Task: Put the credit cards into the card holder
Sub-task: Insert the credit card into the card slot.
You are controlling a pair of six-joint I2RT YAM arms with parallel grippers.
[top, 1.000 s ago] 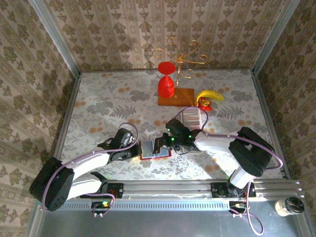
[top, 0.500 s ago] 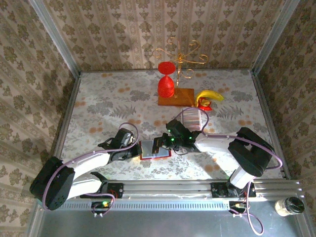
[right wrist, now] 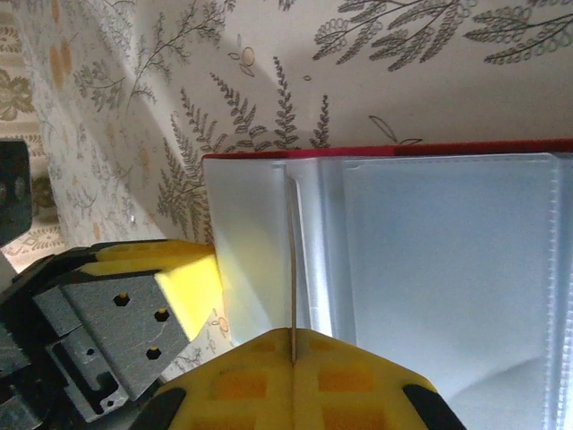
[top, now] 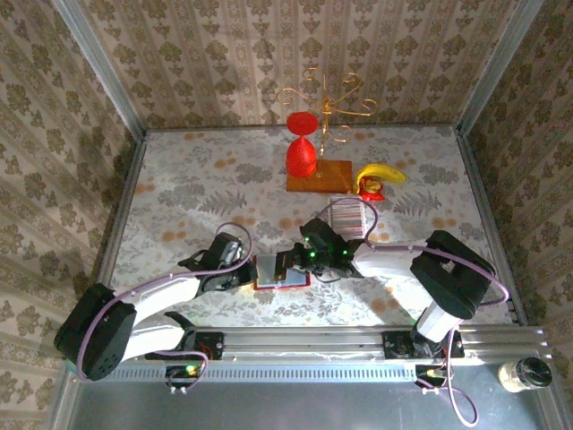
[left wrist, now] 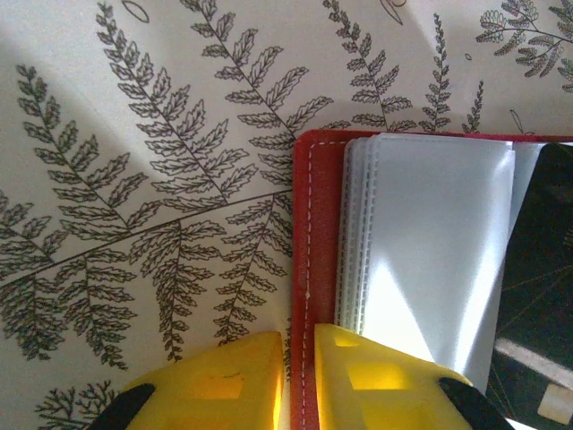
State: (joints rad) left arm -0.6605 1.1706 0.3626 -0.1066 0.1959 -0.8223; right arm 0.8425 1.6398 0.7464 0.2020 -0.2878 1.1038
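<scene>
The table (top: 179, 188) carries a fern-print cloth. The cards (top: 347, 215) lie in a striped row behind the right arm, apart from the holder (top: 279, 272). The holder lies open near the front edge, between both grippers, sleeves facing up. The left gripper (left wrist: 295, 345) is slightly open at the holder's red cover edge. The right gripper (right wrist: 293, 345) is pressed together on a thin sheet (right wrist: 293, 269) seen edge-on; whether it is a sleeve or a card cannot be told.

— What's on the table (top: 179, 206)?
— I see the open card holder (top: 285, 279) near the front, the credit cards (top: 347, 215) behind it, a wooden board (top: 333, 177) and a banana (top: 383, 173) farther back.
</scene>
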